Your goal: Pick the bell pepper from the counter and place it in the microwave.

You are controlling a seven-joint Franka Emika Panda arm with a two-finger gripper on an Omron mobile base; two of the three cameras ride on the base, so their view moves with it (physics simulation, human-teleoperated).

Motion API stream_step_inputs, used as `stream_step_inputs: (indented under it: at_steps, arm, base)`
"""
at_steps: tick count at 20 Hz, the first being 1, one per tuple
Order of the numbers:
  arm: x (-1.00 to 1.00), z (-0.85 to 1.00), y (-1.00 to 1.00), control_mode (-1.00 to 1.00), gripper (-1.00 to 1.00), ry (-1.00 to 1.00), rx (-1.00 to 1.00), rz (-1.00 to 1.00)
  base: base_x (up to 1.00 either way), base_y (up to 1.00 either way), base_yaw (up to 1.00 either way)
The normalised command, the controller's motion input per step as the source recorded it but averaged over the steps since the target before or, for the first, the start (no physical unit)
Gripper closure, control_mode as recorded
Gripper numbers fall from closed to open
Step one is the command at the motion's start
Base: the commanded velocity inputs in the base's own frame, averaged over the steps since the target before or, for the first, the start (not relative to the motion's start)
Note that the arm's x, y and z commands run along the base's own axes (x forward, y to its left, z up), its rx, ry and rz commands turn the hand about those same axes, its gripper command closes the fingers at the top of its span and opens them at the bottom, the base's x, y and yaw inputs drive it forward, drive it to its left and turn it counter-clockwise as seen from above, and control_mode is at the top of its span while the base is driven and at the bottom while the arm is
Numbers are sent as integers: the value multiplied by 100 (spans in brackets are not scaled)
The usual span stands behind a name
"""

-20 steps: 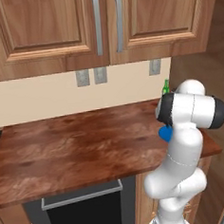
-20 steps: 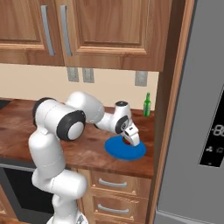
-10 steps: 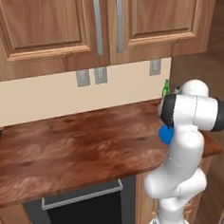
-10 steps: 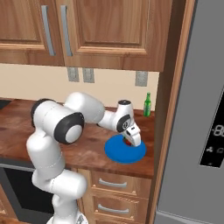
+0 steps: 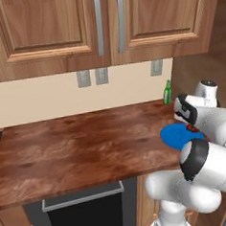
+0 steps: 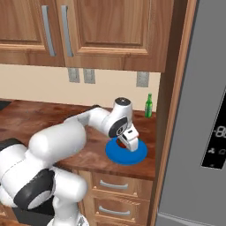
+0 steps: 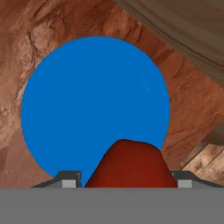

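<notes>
**Bell pepper between the fingers above the blue plate**

In the hand view the bell pepper (image 7: 130, 164) sat closest to the camera, a dark red lump rising between the two finger tips of the gripper (image 7: 124, 181), which flanked it on either side. The jaws appeared to be pinching the pepper, with each tip close against its flank, though the contact itself was cut off at the bottom edge.

Directly beyond the pepper lay the blue plate (image 7: 87, 100), a flat round disc resting on the counter (image 7: 39, 26). Mottled reddish-brown wood showed all around the plate's rim.

From the right base view the gripper (image 6: 131, 143) hung over the blue plate (image 6: 128, 155) and pointed down at it, the white arm reaching across the counter (image 6: 48, 117) toward it. The plate lay near the counter's front edge at its right end. In the left base view the blue plate (image 5: 176, 135) was partly covered by the arm, and a sliver of the red pepper (image 5: 191, 128) showed at the hand just over the plate's far side.

Behind the plate, against the back wall, stood a slim green bottle (image 6: 149, 106), well apart from the plate. Above the plate and bottle hung the wooden cabinets (image 6: 114, 31), and right of the plate stood the grey fridge (image 6: 198, 110).
</notes>
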Motion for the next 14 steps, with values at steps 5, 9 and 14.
stream_step_inputs:
  at_steps: [5, 9, 14]
  arm:
    - [-100, 100, 89, -100, 100, -2, -2, 16]
    - [-100, 99, 98, -100, 100, 0, -15, 31]
    - [-100, 90, 63, -100, 100, 1, -15, 35]
  base:
    - [0, 0, 0]
    - [0, 0, 0]
    - [0, 0, 0]
